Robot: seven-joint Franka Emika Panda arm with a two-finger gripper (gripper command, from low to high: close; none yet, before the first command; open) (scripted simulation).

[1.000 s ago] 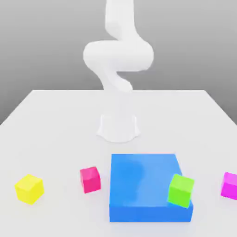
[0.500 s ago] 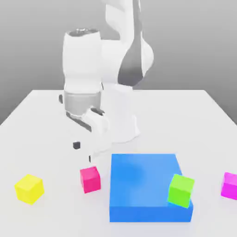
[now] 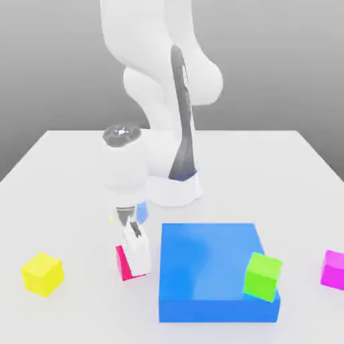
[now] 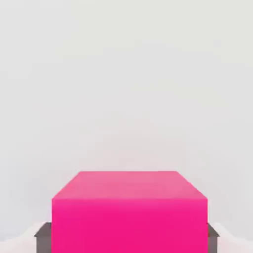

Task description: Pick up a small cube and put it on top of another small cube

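Gripper (image 3: pixel 133 262) down at pink cube (image 3: pixel 123 263), exterior view; cube is on the table at nine o'clock from blue block (image 3: pixel 205 309), probably gripped for lifting. Yellow cube (image 3: pixel 42 274), same bearing, farther out. Green cube (image 3: pixel 262 276) seems to rest on the block, near its four o'clock corner, likely a stacking base; purple cube (image 3: pixel 334 270), three o'clock. Hand view: fingers closed to cube width, pads (image 4: pixel 44 239) against opposite sides, likely for an even squeeze. Count: four small cubes, one block, one gripper, two pads.
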